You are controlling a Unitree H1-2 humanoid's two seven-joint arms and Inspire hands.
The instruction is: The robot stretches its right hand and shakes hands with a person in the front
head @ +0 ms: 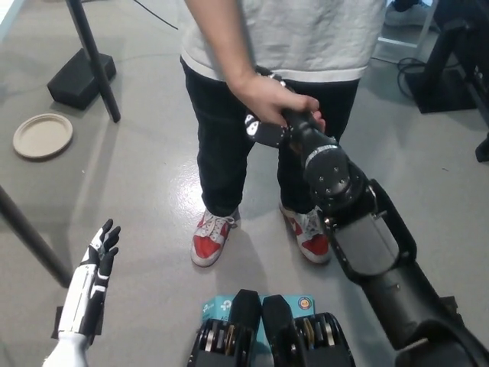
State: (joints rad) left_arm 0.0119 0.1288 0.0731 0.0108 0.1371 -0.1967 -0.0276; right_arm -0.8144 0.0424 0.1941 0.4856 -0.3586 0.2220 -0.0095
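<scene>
**Handshake in progress, grip engaged**

Starting at your left, the round beige paper plate [43,136] lies on the grey floor [137,191] beside a dark slanted pole with its black block foot [82,79]; neither matters to the task. Lower left, the white left hand [98,256] rests by the robot's side with its fingers spread and nothing in them.

Moving to the middle, the person in the grey shirt, black trousers and red-and-white trainers [229,130] stands right in front of you. The person's hand [269,99] is wrapped over the black right hand [276,126], which reaches forward at the end of the raised black arm. You are in the clasp itself, so the reach is done. The person's hand covers most of the black fingers; they are open, not curled around it.

Your next move calls for a gentle shake or a soft release: keep the force low and let the person lead.

A teal card [214,310] near the bottom edge carries a round logo, too small to read.
</scene>
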